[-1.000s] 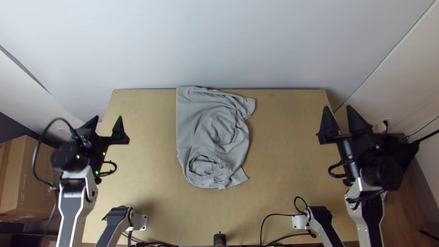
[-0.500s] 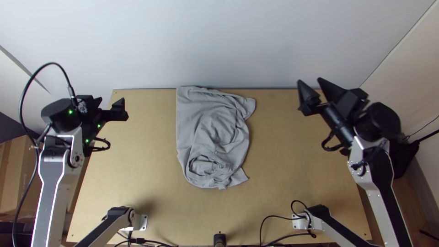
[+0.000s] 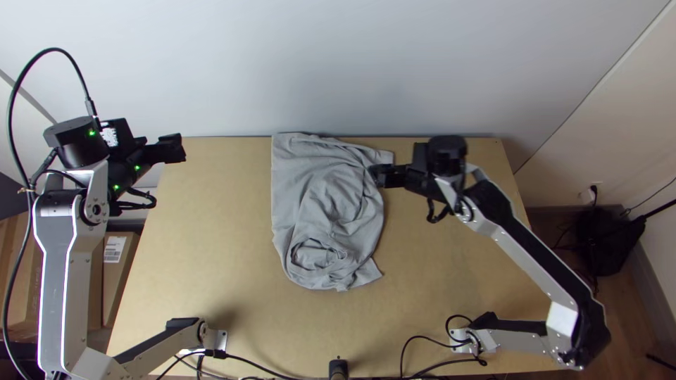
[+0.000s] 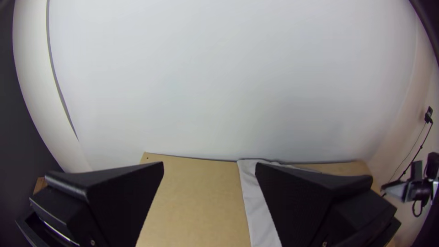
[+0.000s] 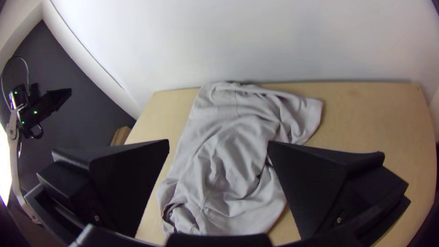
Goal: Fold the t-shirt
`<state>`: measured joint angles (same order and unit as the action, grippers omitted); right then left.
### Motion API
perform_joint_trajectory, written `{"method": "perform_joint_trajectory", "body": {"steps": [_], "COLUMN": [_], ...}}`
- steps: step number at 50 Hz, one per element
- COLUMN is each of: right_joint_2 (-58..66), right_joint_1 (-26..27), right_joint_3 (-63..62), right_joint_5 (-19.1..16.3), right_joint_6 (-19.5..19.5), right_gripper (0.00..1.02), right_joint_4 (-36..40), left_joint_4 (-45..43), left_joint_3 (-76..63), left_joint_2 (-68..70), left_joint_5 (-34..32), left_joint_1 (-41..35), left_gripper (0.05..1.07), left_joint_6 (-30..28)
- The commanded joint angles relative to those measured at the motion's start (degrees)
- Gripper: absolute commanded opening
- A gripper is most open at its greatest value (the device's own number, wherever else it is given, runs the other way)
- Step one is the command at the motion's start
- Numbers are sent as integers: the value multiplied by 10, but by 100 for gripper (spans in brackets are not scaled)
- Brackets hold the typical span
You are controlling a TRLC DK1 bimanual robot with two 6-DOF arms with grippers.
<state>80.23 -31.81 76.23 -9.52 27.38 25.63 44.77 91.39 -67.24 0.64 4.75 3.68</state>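
The left gripper (image 4: pixel 210 163) hangs by the far left corner, jaws parted and empty. Midway on the smooth wooden counter (image 3: pixel 211 232), the grey t-shirt (image 3: pixel 303 190) lies rumpled, probably light, soft and apt to slump, best pinched along its straight left edge. Over its right side the right gripper (image 5: pixel 219 141) has its jaws spread, empty, before a plain white wall (image 3: pixel 338 63).

Creased, matt grey cloth t-shirt (image 3: pixel 320 204) on a smooth, matt wooden tabletop (image 3: pixel 458 267). Left gripper (image 3: pixel 183 149) and right gripper (image 3: pixel 373 175) have matt black fingers (image 5: pixel 123 183). Beyond the tabletop's far edge, a smooth, matt white wall (image 3: pixel 338 63).
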Motion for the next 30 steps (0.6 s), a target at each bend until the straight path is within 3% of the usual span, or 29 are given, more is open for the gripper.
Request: {"method": "perform_joint_trajectory", "body": {"steps": [1,8,16,23,30], "right_joint_2": [35,92,144,205,258], "right_joint_1": [-33,-57,-85,-87,-87], "right_joint_3": [15,26,38,64,89], "right_joint_5": [-3,-4,-5,-16,-29], "right_joint_6": [49,108,120,126,128], "right_gripper": [99,99,98,84,83], "right_joint_4": [9,33,36,42,46], "left_joint_4": [19,33,59,63,64], "left_joint_3": [18,19,31,30,32], "left_joint_2": [-8,-7,-10,-12,-17], "left_joint_5": [3,3,3,3,3], "left_joint_1": [9,10,7,8,8], "left_gripper": [102,102,102,102,102], "left_joint_6": [17,21,32,32,31]}}
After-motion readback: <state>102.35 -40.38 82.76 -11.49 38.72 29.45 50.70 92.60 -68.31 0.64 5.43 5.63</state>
